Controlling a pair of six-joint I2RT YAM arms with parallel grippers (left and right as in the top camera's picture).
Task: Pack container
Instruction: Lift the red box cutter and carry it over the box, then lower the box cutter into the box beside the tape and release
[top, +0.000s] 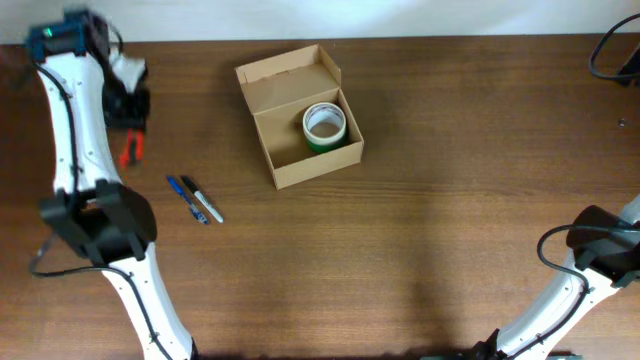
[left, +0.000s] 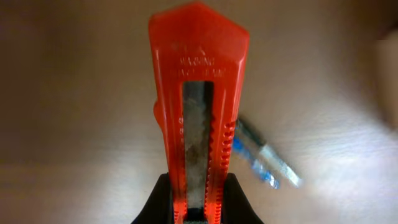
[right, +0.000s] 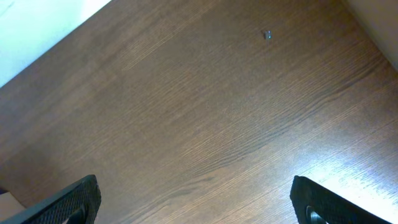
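Note:
The tan cardboard container (top: 300, 130) stands open at the table's upper middle, its flap lid tilted back, with a green tape roll (top: 324, 126) inside. My left gripper (top: 131, 140) at the far left is shut on a red box cutter (left: 198, 106), which it holds above the table; the cutter also shows in the overhead view (top: 131, 148). In the left wrist view my left gripper (left: 198, 202) clamps the cutter's lower end. My right gripper (right: 196, 199) is open and empty over bare table at the right edge.
Two pens, one blue and one white with a black cap (top: 197, 199), lie left of the box; they show blurred in the left wrist view (left: 264, 158). A black cable (top: 610, 55) sits at the far right corner.

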